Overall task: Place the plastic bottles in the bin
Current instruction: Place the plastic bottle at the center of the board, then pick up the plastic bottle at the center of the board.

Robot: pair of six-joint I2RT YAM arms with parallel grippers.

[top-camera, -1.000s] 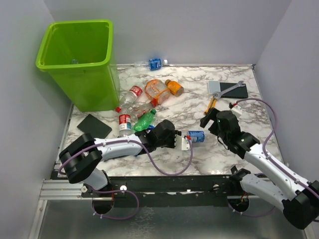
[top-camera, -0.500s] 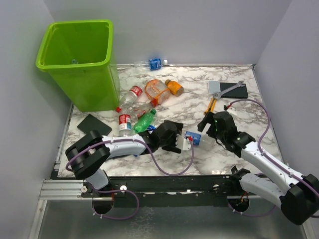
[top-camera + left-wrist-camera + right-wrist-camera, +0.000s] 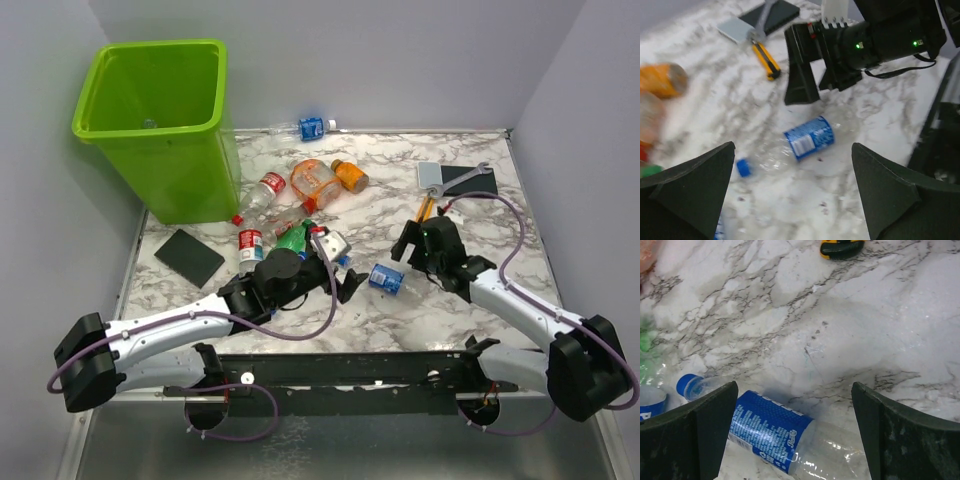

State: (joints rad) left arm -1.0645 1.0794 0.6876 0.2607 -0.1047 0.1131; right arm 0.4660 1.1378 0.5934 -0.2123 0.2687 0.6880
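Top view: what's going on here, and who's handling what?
The job is getting the bottles into the green bin, and most of them lie in a cluster beside it. Right now nothing is held. The left end effector and right end effector are both open, on either side of a blue-labelled bottle lying on the table.

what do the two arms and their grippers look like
The left arm and right arm have white links with black joints and bases. A thin purple cable loops along each. The left gripper and right gripper are black, with broad wedge-shaped fingers. Small green lights glow on the right wrist housing.
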